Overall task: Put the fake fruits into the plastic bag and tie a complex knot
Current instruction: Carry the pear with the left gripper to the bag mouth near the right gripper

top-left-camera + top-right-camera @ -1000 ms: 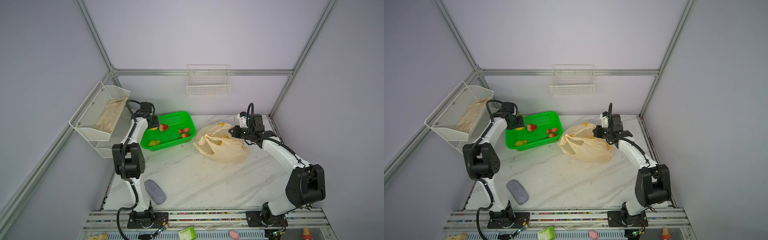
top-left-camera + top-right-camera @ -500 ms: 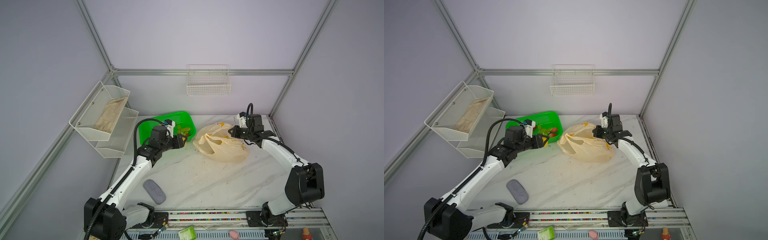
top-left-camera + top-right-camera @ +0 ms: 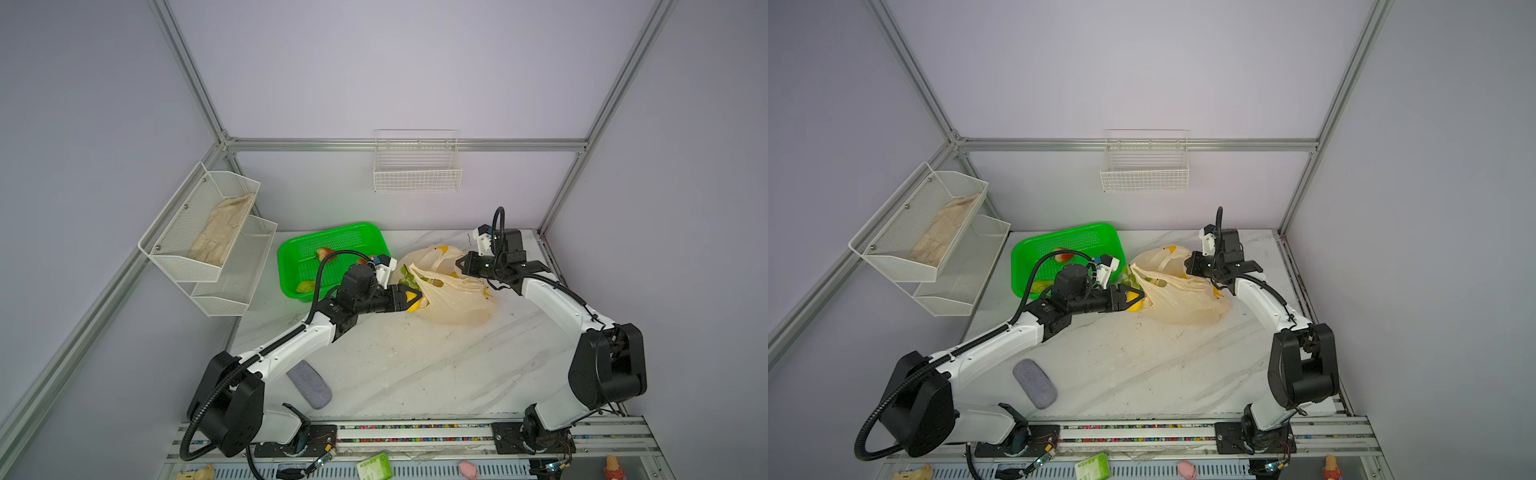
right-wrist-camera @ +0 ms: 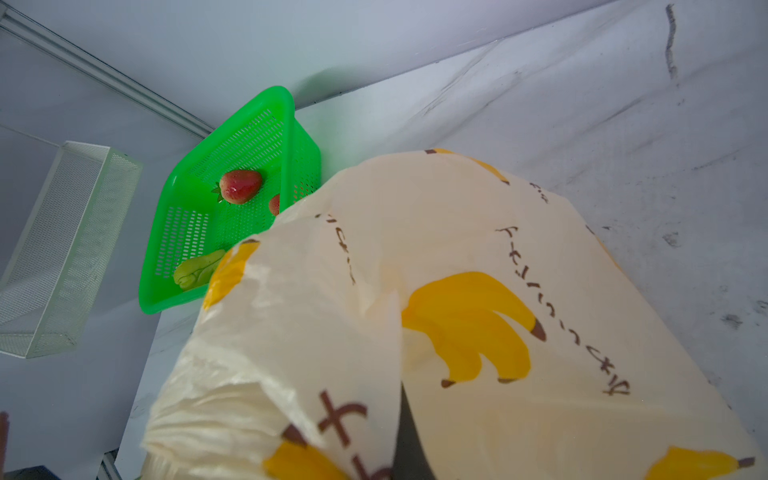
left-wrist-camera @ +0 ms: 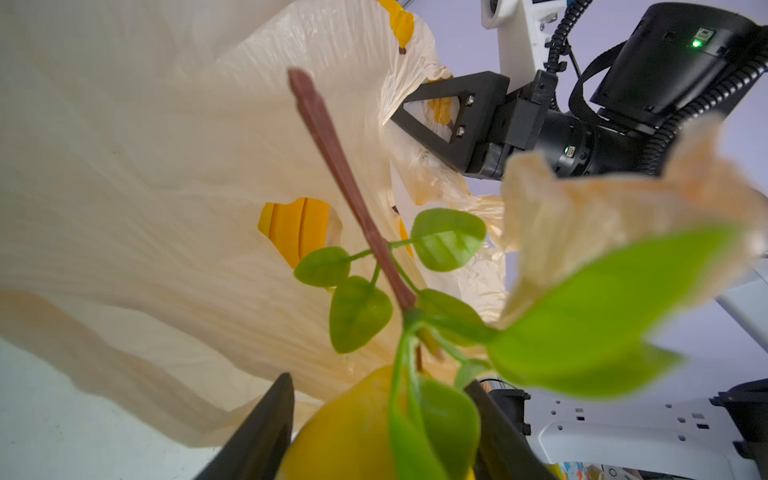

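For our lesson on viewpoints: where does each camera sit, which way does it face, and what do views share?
Top views: high above the arm bases, looking down across the table; both whole arms, left hand, right hand.
Left wrist: behind the left hand, facing the plastic bag; its fingers grip a yellow fruit.
Right wrist: behind the right hand, facing bag and green basket; one finger shows.
Shared: every view shows the bag; left wrist also sees the right hand.
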Robot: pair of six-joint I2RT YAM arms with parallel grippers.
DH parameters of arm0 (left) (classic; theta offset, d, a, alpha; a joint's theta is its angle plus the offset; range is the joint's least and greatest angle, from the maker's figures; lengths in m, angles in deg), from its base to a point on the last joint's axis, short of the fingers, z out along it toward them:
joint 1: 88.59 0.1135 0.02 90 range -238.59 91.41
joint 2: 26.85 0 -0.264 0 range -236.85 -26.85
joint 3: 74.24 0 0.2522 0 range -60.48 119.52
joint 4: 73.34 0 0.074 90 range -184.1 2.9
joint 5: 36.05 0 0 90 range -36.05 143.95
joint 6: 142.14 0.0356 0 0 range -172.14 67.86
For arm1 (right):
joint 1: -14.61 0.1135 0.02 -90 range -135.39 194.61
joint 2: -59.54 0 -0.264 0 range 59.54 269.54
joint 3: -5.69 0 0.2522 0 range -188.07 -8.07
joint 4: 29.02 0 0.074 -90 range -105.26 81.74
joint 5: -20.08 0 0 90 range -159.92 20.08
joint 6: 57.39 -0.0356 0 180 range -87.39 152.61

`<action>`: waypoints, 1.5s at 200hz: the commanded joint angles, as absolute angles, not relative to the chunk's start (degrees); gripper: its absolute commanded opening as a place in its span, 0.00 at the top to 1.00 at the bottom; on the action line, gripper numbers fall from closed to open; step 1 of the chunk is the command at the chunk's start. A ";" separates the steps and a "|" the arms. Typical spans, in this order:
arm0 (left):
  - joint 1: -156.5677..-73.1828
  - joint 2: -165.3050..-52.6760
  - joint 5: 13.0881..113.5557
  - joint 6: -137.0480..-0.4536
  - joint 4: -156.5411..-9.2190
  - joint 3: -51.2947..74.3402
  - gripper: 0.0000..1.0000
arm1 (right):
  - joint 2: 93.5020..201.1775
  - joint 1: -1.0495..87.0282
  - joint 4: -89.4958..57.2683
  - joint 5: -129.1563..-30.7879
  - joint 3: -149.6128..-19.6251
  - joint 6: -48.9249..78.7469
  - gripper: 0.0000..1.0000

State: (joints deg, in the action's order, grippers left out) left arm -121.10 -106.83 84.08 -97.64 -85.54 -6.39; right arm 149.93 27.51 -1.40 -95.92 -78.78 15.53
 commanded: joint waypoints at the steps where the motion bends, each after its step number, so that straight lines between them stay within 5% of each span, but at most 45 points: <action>1: -121.11 -105.60 87.97 -101.07 -78.05 -7.14 0.69 | 150.47 27.33 -2.26 -96.40 -80.02 15.76 1.00; 59: -114.90 -95.46 90.59 -96.59 -87.45 -18.50 0.71 | 150.86 27.34 -2.30 -96.46 -79.66 16.18 1.00; 122: -119.56 -102.82 96.04 -98.97 -83.22 -14.66 0.73 | 151.12 27.35 -2.01 -96.40 -79.96 16.24 1.00; 181: -117.33 -95.29 83.37 -94.22 -97.59 -18.45 0.74 | 151.73 27.34 -2.17 -96.54 -80.08 16.53 1.00; 262: -124.84 -103.03 91.86 -91.76 -96.12 -13.53 0.74 | 151.97 27.32 -2.16 -96.64 -79.81 16.70 1.00; 300: -124.80 -103.71 88.01 -93.23 -88.86 -11.67 0.76 | 151.65 27.35 -2.00 -96.47 -79.74 16.70 1.00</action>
